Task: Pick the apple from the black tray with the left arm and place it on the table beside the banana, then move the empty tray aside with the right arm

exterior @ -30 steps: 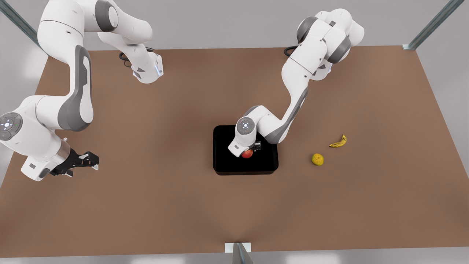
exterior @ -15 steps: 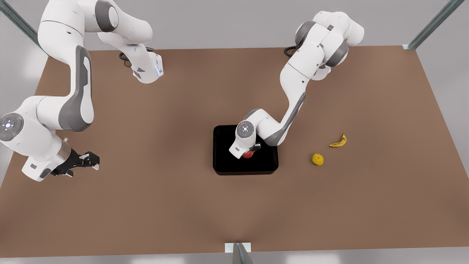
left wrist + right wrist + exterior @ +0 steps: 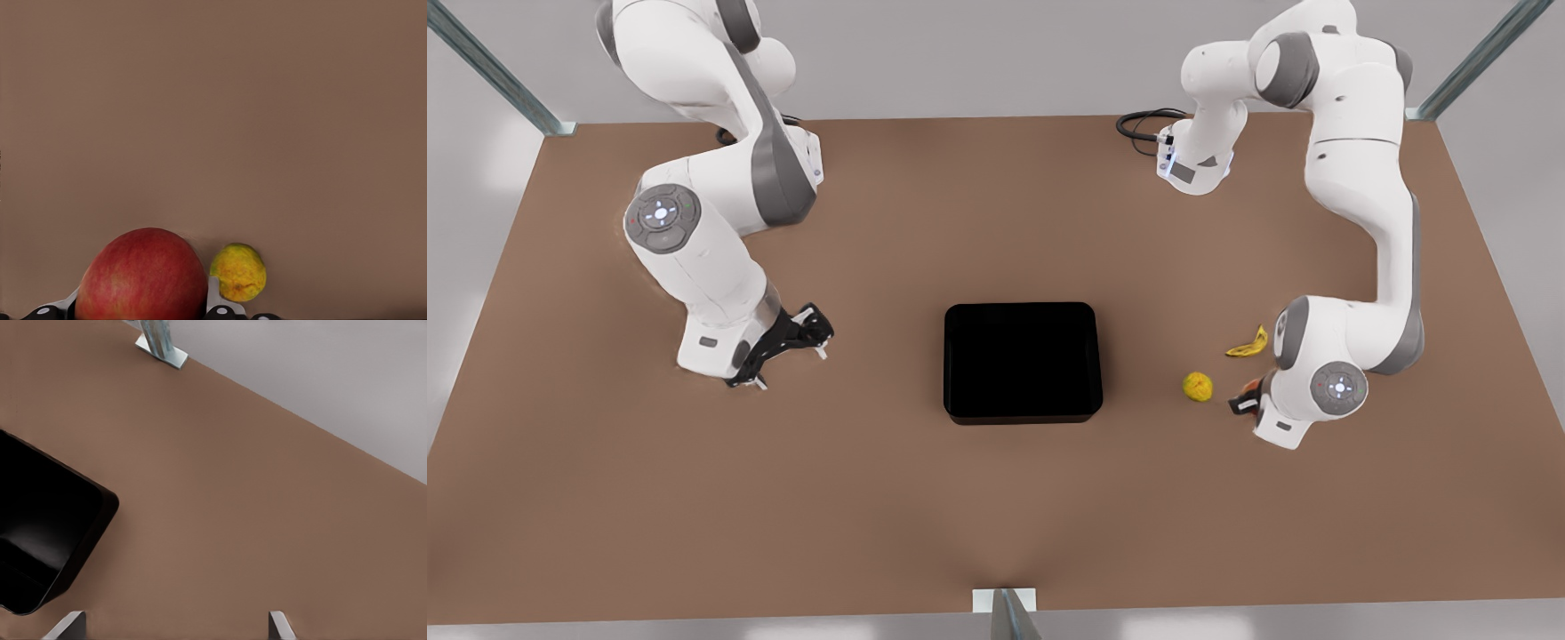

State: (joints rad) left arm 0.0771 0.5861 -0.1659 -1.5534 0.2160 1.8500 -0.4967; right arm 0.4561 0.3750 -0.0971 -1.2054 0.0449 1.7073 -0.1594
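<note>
I see the table [image 3: 889, 498] as a wide, plain brown top, matte and unmarked, softly and evenly lit. Grey wall or floor [image 3: 978, 53] surrounds it past every edge. Metal frame struts [image 3: 494, 76] slant away from both far corners, and a short metal post on a bracket [image 3: 1005, 609] sits at the middle of the near edge.

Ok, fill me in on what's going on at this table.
The left claw, at the front view's right, holds the apple low over the table, beside the yellow-green fruit and near the banana. The black tray sits empty mid-table. The right claw hangs open at the front view's left, short of the tray.
</note>
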